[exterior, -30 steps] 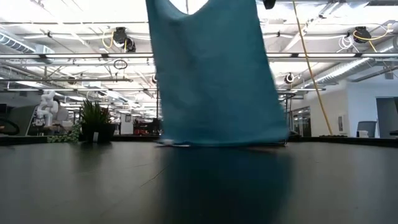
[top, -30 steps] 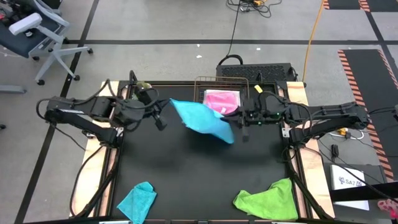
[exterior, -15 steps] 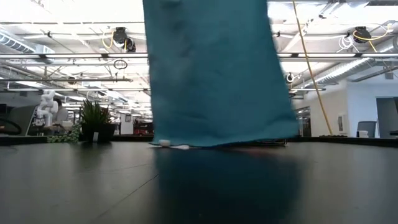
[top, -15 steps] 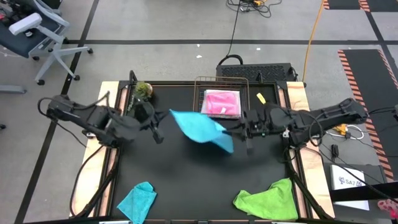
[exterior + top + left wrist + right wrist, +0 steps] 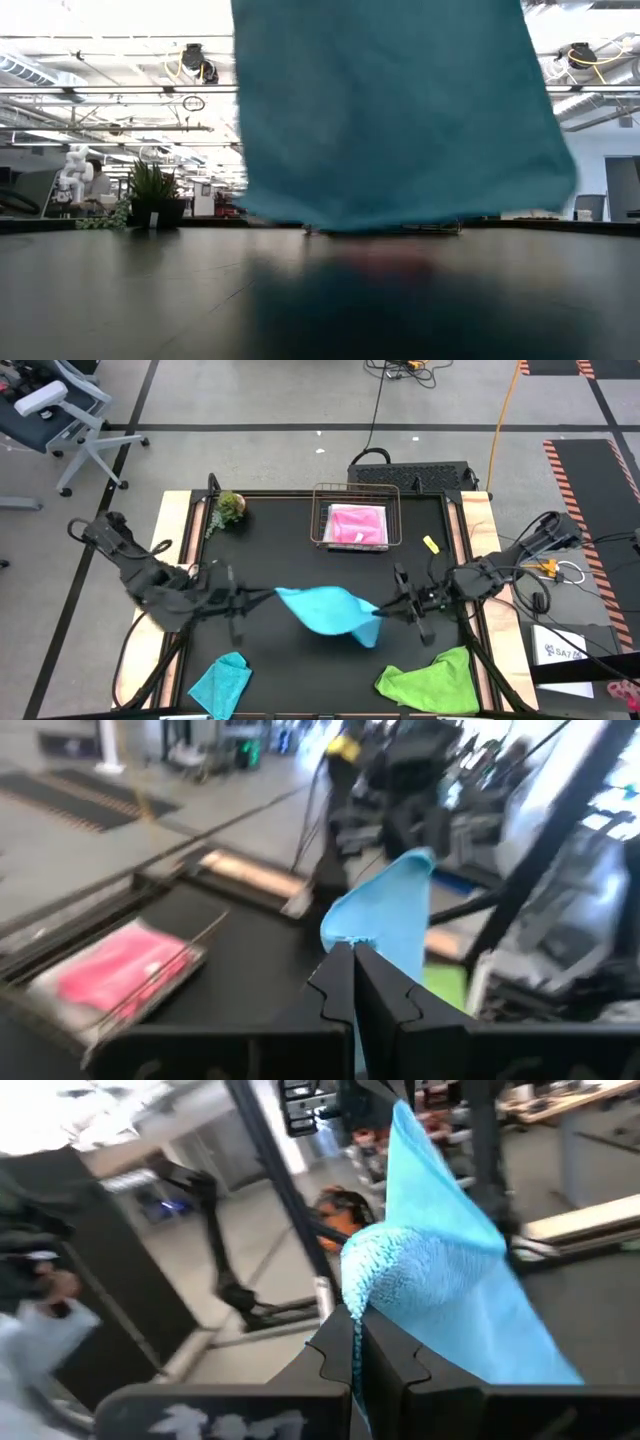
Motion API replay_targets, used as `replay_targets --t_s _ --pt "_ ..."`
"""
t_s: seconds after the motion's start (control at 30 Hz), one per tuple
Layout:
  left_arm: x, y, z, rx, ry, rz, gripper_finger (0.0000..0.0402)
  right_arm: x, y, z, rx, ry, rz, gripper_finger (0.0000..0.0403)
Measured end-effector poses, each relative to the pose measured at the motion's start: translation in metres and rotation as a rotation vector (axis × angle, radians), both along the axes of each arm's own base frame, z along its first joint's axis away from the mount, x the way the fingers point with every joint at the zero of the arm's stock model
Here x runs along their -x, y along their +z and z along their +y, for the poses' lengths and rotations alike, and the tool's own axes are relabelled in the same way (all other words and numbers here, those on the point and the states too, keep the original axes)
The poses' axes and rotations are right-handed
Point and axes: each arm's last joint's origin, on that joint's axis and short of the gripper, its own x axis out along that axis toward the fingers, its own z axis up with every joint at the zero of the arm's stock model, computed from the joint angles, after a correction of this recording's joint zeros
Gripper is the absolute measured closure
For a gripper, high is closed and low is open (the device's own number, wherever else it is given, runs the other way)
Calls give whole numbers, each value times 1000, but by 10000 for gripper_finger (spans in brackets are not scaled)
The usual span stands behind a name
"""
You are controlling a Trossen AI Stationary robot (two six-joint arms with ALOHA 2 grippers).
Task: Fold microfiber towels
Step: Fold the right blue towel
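Your blue towel (image 5: 325, 612) hangs stretched above the table's center. The left gripper (image 5: 262, 597) is clamped on its corner at 9 o'clock, and the right gripper (image 5: 383, 610) is clamped on its corner at 3 o'clock.

high: overhead, down | low: table-level | wrists: forward | shared: sky blue towel (image 5: 325, 611)

We can read few words or numbers here. A white box (image 5: 563, 647) beside the table has print that reads "SA7".
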Motion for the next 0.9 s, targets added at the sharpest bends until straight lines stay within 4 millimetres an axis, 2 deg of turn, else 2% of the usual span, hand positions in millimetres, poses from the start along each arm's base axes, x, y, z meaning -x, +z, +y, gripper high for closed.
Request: replay_targets --t_s 0.13,0.3,0.4,0.77,0.9 --pt "18 24 -13 54 0 -95 401 5 11 10 -123 107 -82 403" --pt "29 30 -25 133 -64 -132 401 14 21 24 -247 237 -137 403" --pt "31 29 -32 217 -82 -144 401 15 19 31 -303 261 -111 403" --pt "18 7 -73 443 -100 -148 401 2 -1 57 -554 278 66 403" --pt "12 2 -86 469 -110 -167 401 1 -1 64 -572 303 51 403"
